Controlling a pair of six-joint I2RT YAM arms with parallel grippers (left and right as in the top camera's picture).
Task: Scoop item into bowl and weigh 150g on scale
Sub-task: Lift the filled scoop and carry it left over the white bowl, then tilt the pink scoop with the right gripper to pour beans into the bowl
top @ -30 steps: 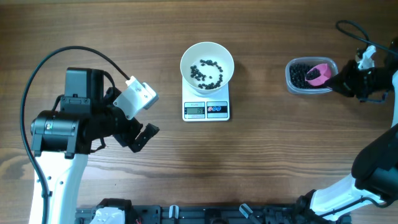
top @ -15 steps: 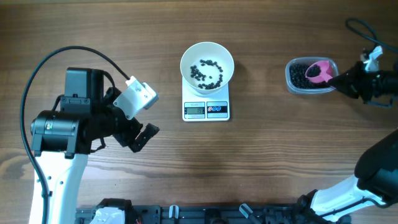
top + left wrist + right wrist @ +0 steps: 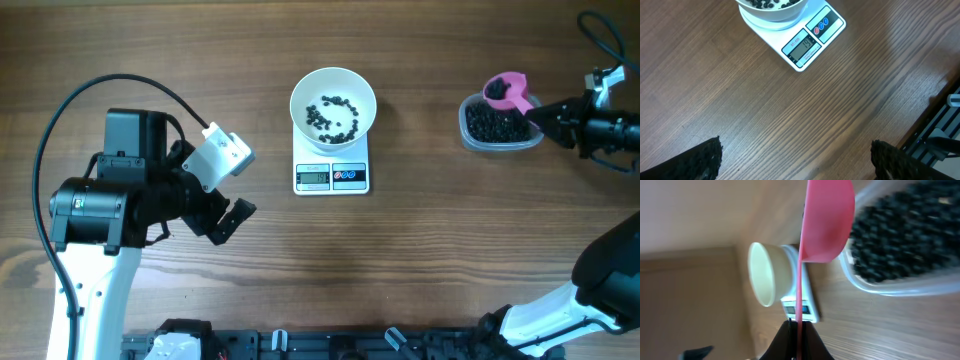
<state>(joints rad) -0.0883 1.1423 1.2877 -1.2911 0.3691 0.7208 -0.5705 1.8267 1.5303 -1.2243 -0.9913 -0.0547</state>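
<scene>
From above, the white bowl [image 3: 300, 108] stands on the scale [image 3: 332, 177] in the middle of the bench [image 3: 420, 260], with a few black beans [image 3: 330, 115] inside. Most of the beans lie in a clear tub [image 3: 468, 128] at the right. The right gripper [image 3: 548, 115] is clamped on the handle of a pink scoop [image 3: 508, 92], which is over the far rim of the tub.

In the left wrist view, the left gripper [image 3: 792, 165] is spread wide with nothing between its fingers.

In the right wrist view, the scoop is seen from the side beside the tub.

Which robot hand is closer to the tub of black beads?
Right. The right gripper is at the tub's edge, holding the pink scoop over its rim; the left gripper is far off, past the scale.
</scene>
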